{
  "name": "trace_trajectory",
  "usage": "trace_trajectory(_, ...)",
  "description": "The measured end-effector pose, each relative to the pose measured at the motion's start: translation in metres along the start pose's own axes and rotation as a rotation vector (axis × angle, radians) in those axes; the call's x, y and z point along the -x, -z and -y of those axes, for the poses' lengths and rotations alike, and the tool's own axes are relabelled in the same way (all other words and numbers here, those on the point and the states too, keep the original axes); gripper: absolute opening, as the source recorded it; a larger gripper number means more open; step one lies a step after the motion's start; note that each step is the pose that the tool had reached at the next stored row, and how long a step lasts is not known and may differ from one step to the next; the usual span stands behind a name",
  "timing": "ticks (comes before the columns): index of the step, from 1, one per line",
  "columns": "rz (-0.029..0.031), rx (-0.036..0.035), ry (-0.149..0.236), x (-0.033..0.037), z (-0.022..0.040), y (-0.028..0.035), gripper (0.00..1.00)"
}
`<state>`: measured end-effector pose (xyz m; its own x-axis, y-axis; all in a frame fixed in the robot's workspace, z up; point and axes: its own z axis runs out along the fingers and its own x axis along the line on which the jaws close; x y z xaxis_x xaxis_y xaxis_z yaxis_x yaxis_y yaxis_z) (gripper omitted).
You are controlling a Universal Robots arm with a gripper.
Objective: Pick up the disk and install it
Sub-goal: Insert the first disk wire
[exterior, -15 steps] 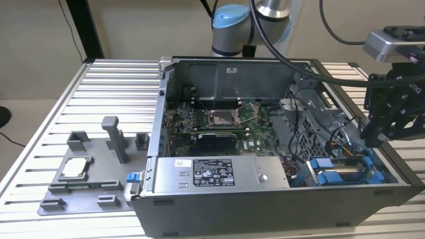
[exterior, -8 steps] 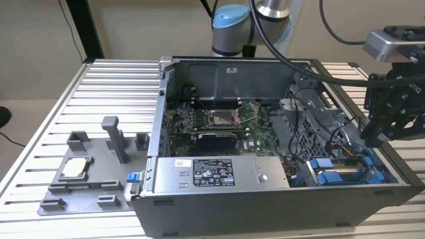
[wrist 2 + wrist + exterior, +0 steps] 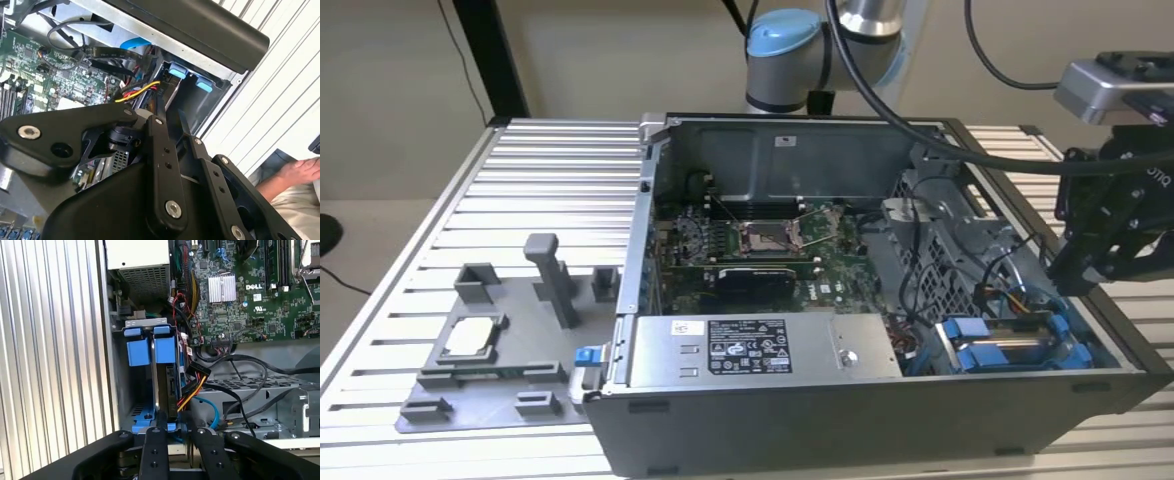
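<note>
The disk (image 3: 166,385), a silver-grey drive in a bright blue frame, stands on edge in the drive bay at the case's near corner on the exterior view's right (image 3: 1003,345). In the first wrist view my gripper (image 3: 172,421) has its two black fingers open above the disk's near end. The second wrist view shows the same open gripper, with nothing held between the fingertips. In the exterior view my gripper (image 3: 1090,282) hangs just above the bay. A second blue frame (image 3: 138,351) sits beside the disk.
Yellow, red and black cables (image 3: 192,390) run right beside the disk. The case holds a motherboard (image 3: 761,240) and a grey labelled box (image 3: 747,348). A grey fixture plate (image 3: 494,360) with a small chip lies at the exterior view's left. A person's hand (image 3: 300,172) rests outside the case.
</note>
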<state>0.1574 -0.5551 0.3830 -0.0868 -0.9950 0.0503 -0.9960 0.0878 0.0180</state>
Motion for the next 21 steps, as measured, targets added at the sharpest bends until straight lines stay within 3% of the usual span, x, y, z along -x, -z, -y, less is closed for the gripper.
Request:
trace_trajectory(4, 0.0003, 0.0001, 0.000, 0.0019, 0.0121, 0.0001, 1.00)
trace_trajectory(7, -0.0004, 0.0000, 0.000, 0.0072, 0.0220, 0.0006, 1.00)
trace_trajectory(11, -0.0147, -0.0012, 0.000, 0.0182, 0.0258, 0.0011, 1.00)
trace_trajectory(12, -0.0201, -0.0017, 0.000, 0.0217, 0.0259, 0.0013, 1.00)
trace_trajectory(15, -0.0576, -0.0041, -0.001, 0.0310, 0.0254, 0.0015, 1.00)
trace_trajectory(17, -0.0783, -0.0055, -0.002, 0.0375, 0.0251, 0.0018, 1.00)
trace_trajectory(19, -0.0952, -0.0069, -0.002, 0.0446, 0.0249, 0.0017, 1.00)
trace_trajectory(21, -0.1048, -0.0078, -0.002, 0.0481, 0.0247, 0.0010, 1.00)
